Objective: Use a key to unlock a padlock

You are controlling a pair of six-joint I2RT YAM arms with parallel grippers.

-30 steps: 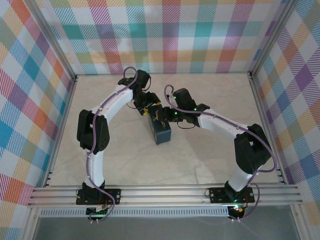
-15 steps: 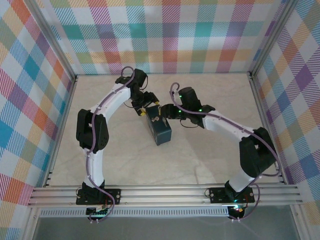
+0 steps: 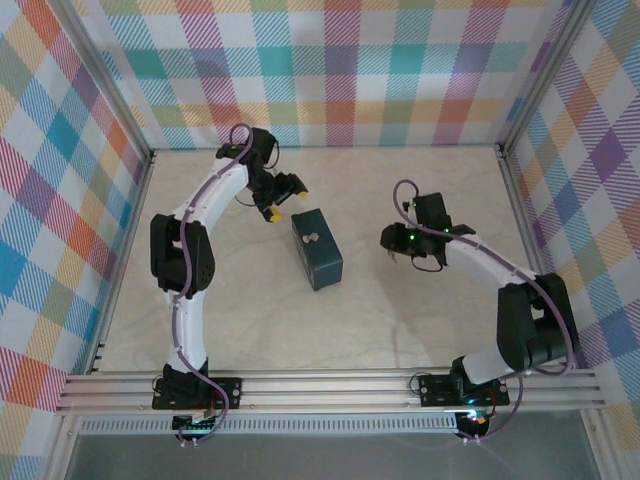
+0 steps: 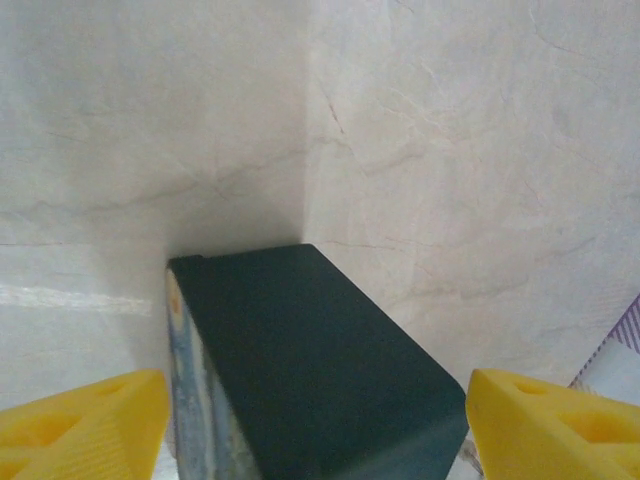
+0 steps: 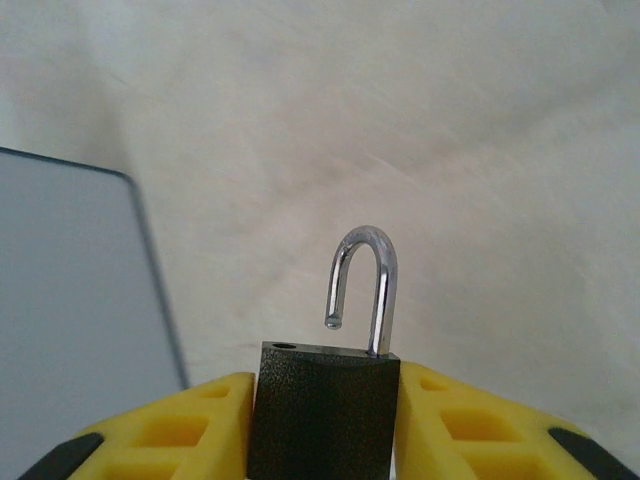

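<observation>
Your right gripper [image 5: 324, 392] grasps the padlock [image 5: 322, 420] by its flat body, shackle [image 5: 379, 300] open; it looks small, rigid, probably slick. Your left gripper [image 3: 284, 197] stands released

tin [image 3: 318, 262]: mid-table, between the two grippers.
key [image 3: 309, 238]: on top of the tin.
left gripper [image 3: 283, 197]: behind-left of the tin, apart.
padlock [image 5: 322, 415]: in the right gripper [image 3: 390, 240], right of the tin.

A pale cream, marble-veined tabletop [image 3: 400, 320] is enclosed on three sides. Pastel plaid cloth covers the back wall [image 3: 330, 70], the left wall [image 3: 50, 200] and the right wall [image 3: 600, 180]. Silver metal posts [image 3: 115, 98] rise at the far corners. Ribbed aluminium rails [image 3: 330, 388] run along the near edge. The light is soft and even.
</observation>
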